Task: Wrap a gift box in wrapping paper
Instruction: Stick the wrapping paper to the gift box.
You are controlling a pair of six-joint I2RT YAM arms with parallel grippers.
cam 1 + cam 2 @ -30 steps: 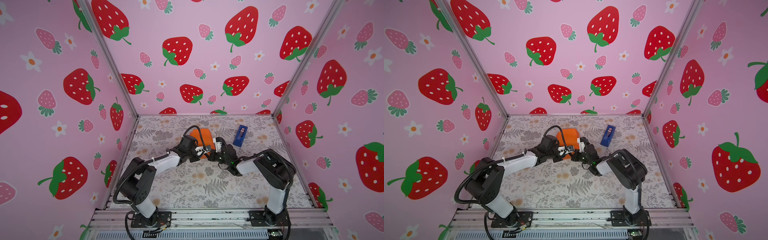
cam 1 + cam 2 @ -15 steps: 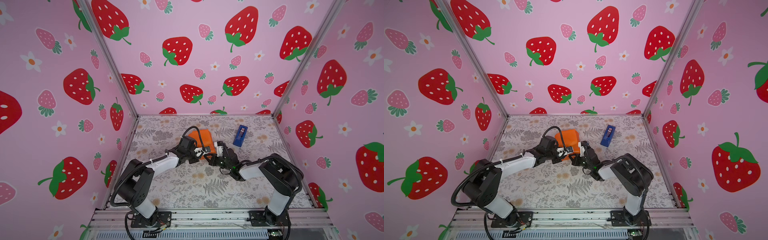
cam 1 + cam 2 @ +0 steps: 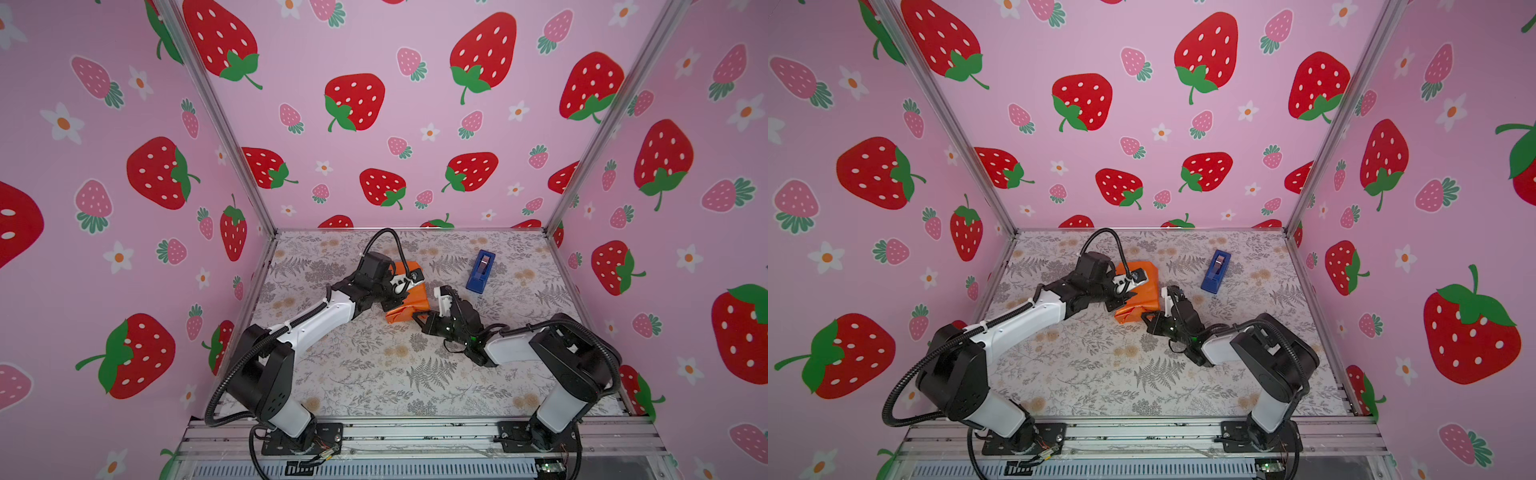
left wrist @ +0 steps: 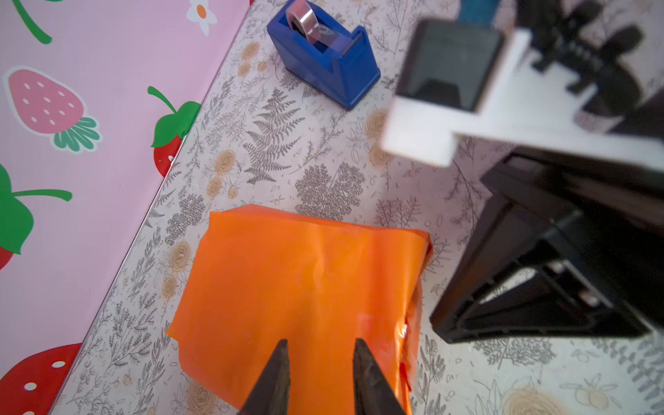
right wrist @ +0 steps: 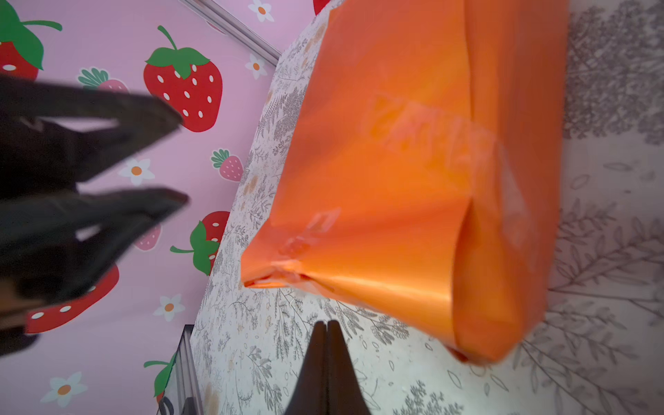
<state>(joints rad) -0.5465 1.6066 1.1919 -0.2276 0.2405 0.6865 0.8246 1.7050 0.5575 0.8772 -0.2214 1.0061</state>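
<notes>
Wrapping paper (image 3: 410, 301) on the table, left and right jaws empty

Bright, even, diffuse light throughout; no hard shadows. In both top views only faint soft shade lies under the arms on the desk (image 3: 374, 374). Wide-angle bend: the frame posts (image 3: 220, 116) lean outward toward the picture edges. Right wrist view: a glossy sheen band runs along a fold of the wrapping paper (image 5: 395, 215), one end of it smeared; the left claw (image 5: 183, 158) is dark and badly out of focus. Left wrist view: paper crisp, one small glare spot at its edge; right arm (image 4: 557, 251) close and blurred.
</notes>
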